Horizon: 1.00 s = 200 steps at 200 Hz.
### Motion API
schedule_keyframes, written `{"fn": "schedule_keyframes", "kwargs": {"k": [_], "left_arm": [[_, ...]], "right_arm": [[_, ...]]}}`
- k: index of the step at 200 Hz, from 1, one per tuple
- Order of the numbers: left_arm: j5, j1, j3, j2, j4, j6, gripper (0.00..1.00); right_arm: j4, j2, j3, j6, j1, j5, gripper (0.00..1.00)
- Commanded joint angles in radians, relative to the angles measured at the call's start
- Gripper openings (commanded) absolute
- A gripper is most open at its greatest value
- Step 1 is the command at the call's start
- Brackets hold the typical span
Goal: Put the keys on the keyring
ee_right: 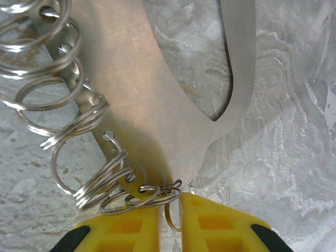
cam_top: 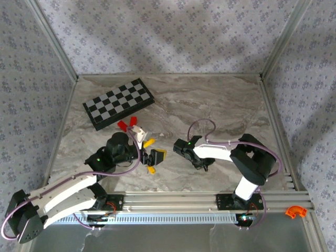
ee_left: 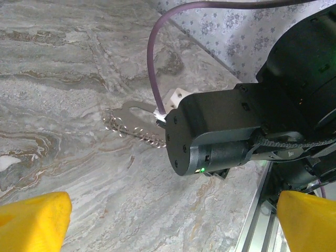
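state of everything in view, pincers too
left pincer: wide open, empty
right pincer: shut on ring at plate's edge
plate: flat on table, rings along one edge
chessboard: flat on table, untouched
red blocks: loose, by chessboard

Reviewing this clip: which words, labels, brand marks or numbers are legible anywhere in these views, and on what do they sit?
None can be read.
The black-and-white chequered board, the flat silvery metal plate with its split rings, the black motor housing and the yellow finger pads carry no legible lettering.
The housing bears a green light, not a sign.
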<state>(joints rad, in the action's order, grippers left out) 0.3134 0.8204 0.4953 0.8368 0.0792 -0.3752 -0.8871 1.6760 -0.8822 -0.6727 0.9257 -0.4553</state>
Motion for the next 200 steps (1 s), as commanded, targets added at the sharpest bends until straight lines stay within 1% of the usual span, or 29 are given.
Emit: {"fn": "schedule_keyframes", "kwargs": {"k": [1, 42, 72, 101, 133, 154, 185, 190, 200], "left_arm": [[-0.005, 0.0, 0.0, -0.019, 0.014, 0.007, 1.0], [0.001, -0.001, 0.002, -0.024, 0.018, 0.005, 1.0], [0.003, -0.005, 0.002, -0.028, 0.017, 0.002, 1.0], [0.002, -0.006, -0.001, -0.039, 0.018, -0.001, 1.0], [0.002, -0.007, 0.0, -0.039, 0.018, -0.003, 1.0], [0.001, -0.007, 0.002, -0.039, 0.017, -0.003, 1.0], [-0.002, -0.008, 0.01, -0.035, 0.01, 0.001, 1.0], [-0.002, -0.008, 0.012, -0.034, 0.007, 0.001, 1.0], [0.001, -0.008, 0.015, -0.03, 0.006, 0.001, 1.0]], "right_arm": [[-0.047, 0.014, -0.018, -0.024, 0.008, -0.024, 0.16], [-0.052, 0.016, -0.018, -0.028, 0.007, -0.026, 0.14], [-0.052, 0.017, -0.02, -0.028, 0.007, -0.031, 0.09], [-0.059, 0.014, -0.024, -0.027, 0.012, -0.04, 0.07], [-0.073, 0.006, -0.036, -0.021, 0.025, -0.054, 0.05], [-0.067, -0.006, -0.049, -0.003, 0.052, -0.068, 0.03], [0.029, -0.064, -0.044, 0.035, 0.101, -0.026, 0.01], [0.049, -0.078, -0.04, 0.075, 0.103, -0.013, 0.0], [0.1, -0.11, -0.024, 0.098, 0.109, 0.019, 0.0]]}}
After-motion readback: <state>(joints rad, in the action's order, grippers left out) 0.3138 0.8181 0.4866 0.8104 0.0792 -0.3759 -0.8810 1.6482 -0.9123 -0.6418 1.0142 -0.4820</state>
